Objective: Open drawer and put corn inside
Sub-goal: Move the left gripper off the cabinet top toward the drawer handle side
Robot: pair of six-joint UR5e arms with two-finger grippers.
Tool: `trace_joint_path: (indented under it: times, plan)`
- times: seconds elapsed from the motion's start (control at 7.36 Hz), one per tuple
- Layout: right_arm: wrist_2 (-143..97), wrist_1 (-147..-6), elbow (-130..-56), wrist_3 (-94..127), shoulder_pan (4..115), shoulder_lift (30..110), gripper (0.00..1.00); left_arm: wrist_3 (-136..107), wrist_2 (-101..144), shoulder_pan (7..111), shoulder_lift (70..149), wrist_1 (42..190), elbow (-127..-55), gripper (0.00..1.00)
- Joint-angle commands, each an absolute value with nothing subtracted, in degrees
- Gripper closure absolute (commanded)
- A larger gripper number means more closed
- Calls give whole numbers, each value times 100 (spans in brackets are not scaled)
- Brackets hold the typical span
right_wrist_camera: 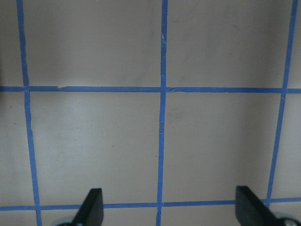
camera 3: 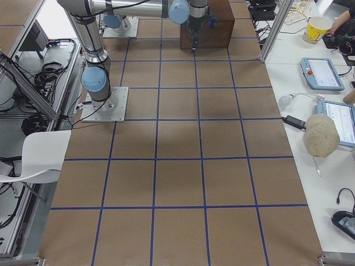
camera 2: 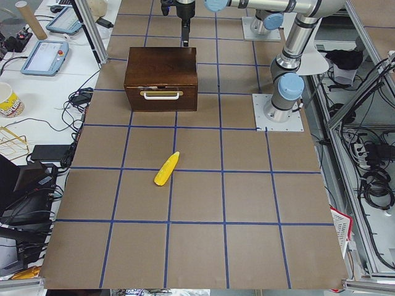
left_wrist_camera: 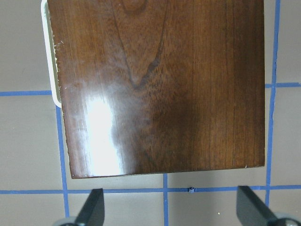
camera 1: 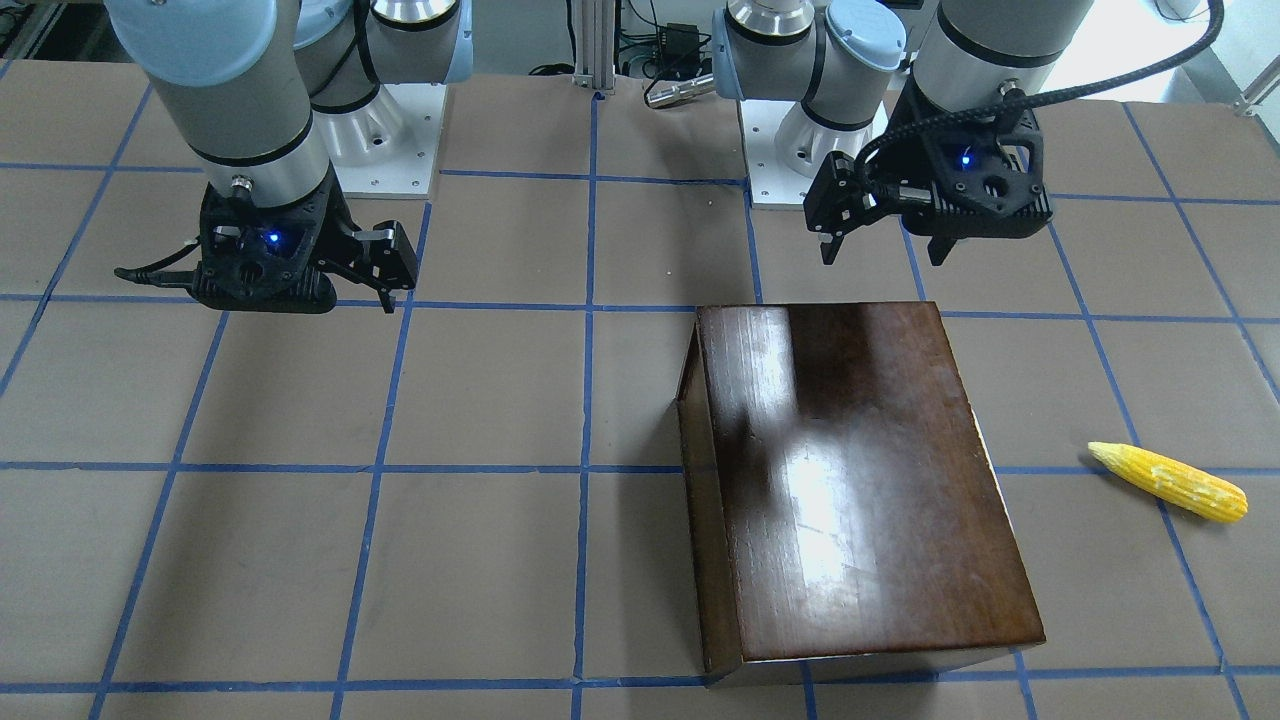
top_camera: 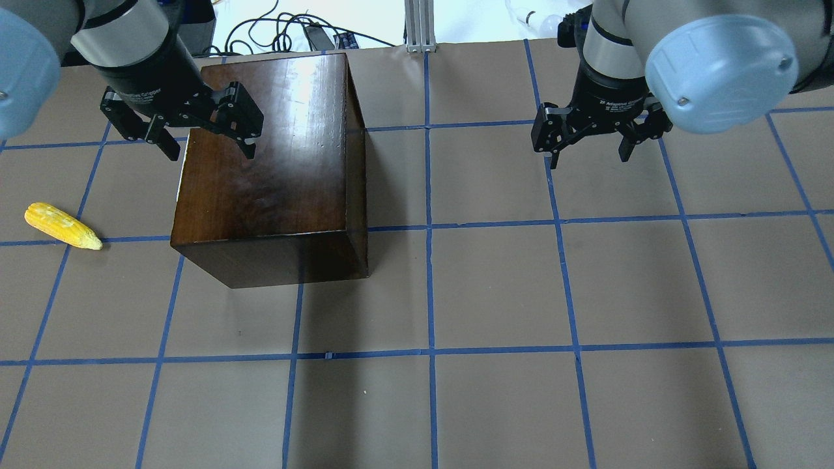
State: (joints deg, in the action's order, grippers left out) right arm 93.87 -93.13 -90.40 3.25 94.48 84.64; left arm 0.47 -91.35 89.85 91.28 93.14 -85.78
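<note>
The glossy dark brown box (camera 1: 860, 480) (top_camera: 267, 169) (left_wrist_camera: 160, 84) stands on the table. Its drawer (camera 2: 160, 97) is shut; the front panel carries a white handle (left_wrist_camera: 51, 56) and faces the corn. The yellow corn (camera 1: 1168, 482) (top_camera: 63, 226) (camera 2: 166, 169) lies on the table, apart from the box, beyond the drawer front. My left gripper (camera 1: 884, 255) (top_camera: 212, 151) (left_wrist_camera: 172, 207) is open and empty, high up, just off the box's edge on the robot's side. My right gripper (camera 1: 330, 295) (top_camera: 588, 158) (right_wrist_camera: 172, 207) is open and empty over bare table.
The brown table (top_camera: 495, 286) is marked with a blue tape grid. The arm base plates (camera 1: 390, 150) (camera 1: 800, 170) sit at the robot's edge. Side benches hold tablets (camera 3: 321, 72), a cap (camera 3: 320, 136) and cables.
</note>
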Motion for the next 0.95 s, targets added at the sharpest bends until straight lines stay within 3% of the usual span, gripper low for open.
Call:
trace_joint_path:
  times: [0.0,0.81]
  plan:
    - [9387,-9308,-9044,325,9448,8464,0,123,-9079,8825,9350,9160,-8395,0]
    - [9387,-9308,-9035,325,9448,8464,0,2044,-8701,7183,9930,9062,-8270,0]
